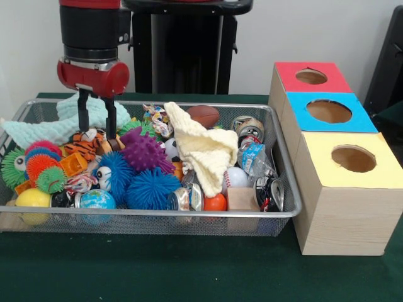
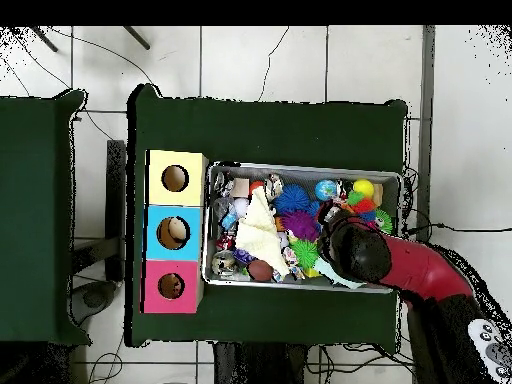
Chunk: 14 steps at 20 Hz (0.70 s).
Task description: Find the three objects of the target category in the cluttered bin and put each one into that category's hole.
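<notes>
Clutter is filling the wire-mesh bin [image 1: 286, 207], which is sitting on the green tabletop [image 1: 189, 277]. The claw [image 1: 97, 129] is reaching down into the bin's left part in the front view, its two dark fingers [image 1: 82, 113] standing spread, their tips dipping around a tiger-striped plush toy [image 1: 85, 146]; whether they are touching it is hard to make out. In the overhead view the arm's red and black body is covering that corner, hiding the fingers entirely. A cream cloth [image 1: 204, 151] is draping over the middle of the pile and concealing what is lying under it. Beside it a purple spiky ball [image 1: 142, 151] and blue spiky balls [image 1: 148, 187] are showing, with a small globe ball [image 1: 97, 200] and a yellow ball [image 1: 33, 199] pressing against the front wall. A brown football [image 1: 203, 115] is peeking out at the back, half hidden. Crushed cans [image 1: 269, 192] are lying at the right end, partly buried. Just beside the bin, three wooden boxes are standing in a row, with red [image 1: 312, 77], blue [image 1: 329, 112] and yellow [image 1: 352, 159] tops, each bearing a round hole. The overhead view is showing something pale inside the blue box's hole [image 2: 176, 232], too small to identify.
</notes>
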{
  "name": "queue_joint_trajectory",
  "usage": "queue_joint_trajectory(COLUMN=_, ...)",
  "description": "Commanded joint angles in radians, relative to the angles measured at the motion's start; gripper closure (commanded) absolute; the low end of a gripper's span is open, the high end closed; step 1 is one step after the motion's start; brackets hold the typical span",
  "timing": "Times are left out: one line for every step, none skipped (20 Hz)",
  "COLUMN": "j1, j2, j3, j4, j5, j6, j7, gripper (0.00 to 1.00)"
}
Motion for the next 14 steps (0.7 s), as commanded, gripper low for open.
queue_joint_trajectory(j1=0.026, j2=0.093, j3=-0.022, j4=-0.009, j5=-0.009, j6=-0.087, j7=0.118, gripper=0.0)
queue_joint_trajectory(j1=0.027, j2=0.1, j3=-0.023, j4=-0.012, j5=-0.01, j6=-0.094, j7=0.115, gripper=0.0)
queue_joint_trajectory(j1=0.025, j2=0.107, j3=-0.023, j4=-0.015, j5=-0.009, j6=-0.097, j7=0.112, gripper=0.0)
queue_joint_trajectory(j1=0.023, j2=0.114, j3=-0.021, j4=-0.02, j5=-0.009, j6=-0.101, j7=0.107, gripper=0.0)
queue_joint_trajectory(j1=0.02, j2=0.12, j3=-0.019, j4=-0.025, j5=-0.008, j6=-0.1, j7=0.101, gripper=0.0)
queue_joint_trajectory(j1=0.017, j2=0.125, j3=-0.018, j4=-0.029, j5=-0.007, j6=-0.099, j7=0.095, gripper=0.0)
queue_joint_trajectory(j1=0.013, j2=0.127, j3=-0.015, j4=-0.03, j5=-0.006, j6=-0.099, j7=0.09, gripper=0.0)
queue_joint_trajectory(j1=0.01, j2=0.127, j3=-0.012, j4=-0.03, j5=-0.005, j6=-0.096, j7=0.086, gripper=0.0)
queue_joint_trajectory(j1=0.005, j2=0.125, j3=-0.008, j4=-0.028, j5=-0.004, j6=-0.093, j7=0.081, gripper=0.0)
queue_joint_trajectory(j1=0.001, j2=0.122, j3=-0.004, j4=-0.025, j5=-0.002, j6=-0.089, j7=0.079, gripper=0.0)
queue_joint_trajectory(j1=-0.001, j2=0.114, j3=-0.001, j4=-0.019, j5=0.0, j6=-0.083, j7=0.077, gripper=0.0)
queue_joint_trajectory(j1=-0.003, j2=0.105, j3=0.001, j4=-0.013, j5=0.002, j6=-0.077, j7=0.076, gripper=0.0)
queue_joint_trajectory(j1=-0.005, j2=0.096, j3=0.004, j4=-0.007, j5=0.005, j6=-0.071, j7=0.075, gripper=0.0)
queue_joint_trajectory(j1=-0.007, j2=0.085, j3=0.005, j4=0.0, j5=0.006, j6=-0.067, j7=0.075, gripper=0.0)
